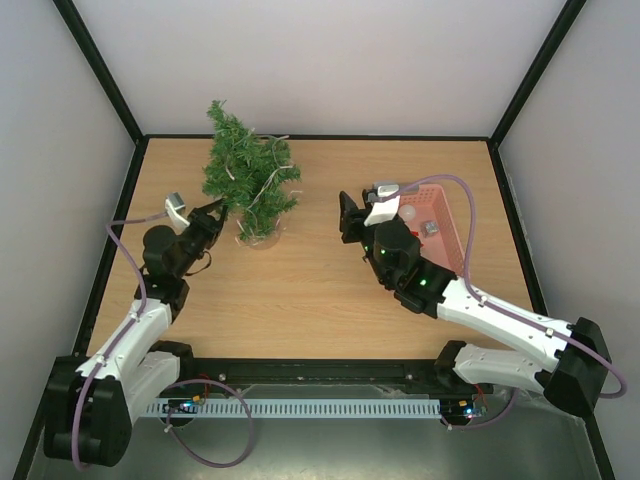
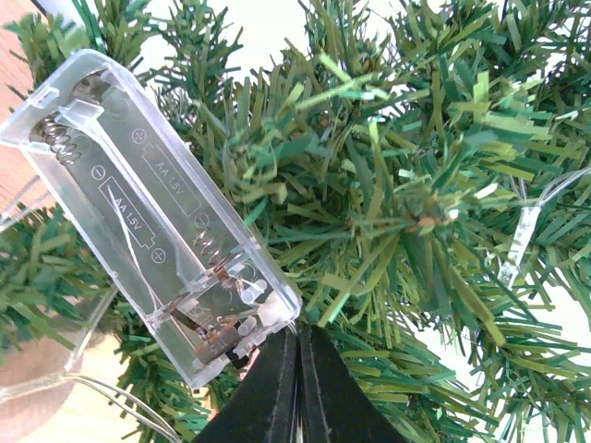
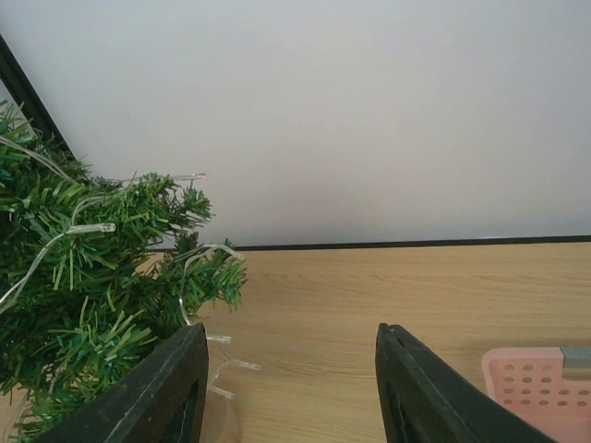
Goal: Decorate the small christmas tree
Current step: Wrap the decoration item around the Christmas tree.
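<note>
Small christmas tree touching pressed-together left tool, left of spread right tool.

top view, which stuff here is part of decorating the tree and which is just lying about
Job: small christmas tree, light string on its branches, clear battery box, pink basket of small pieces.
Just there: purple arm cables, white cable duct at the near edge.
</note>
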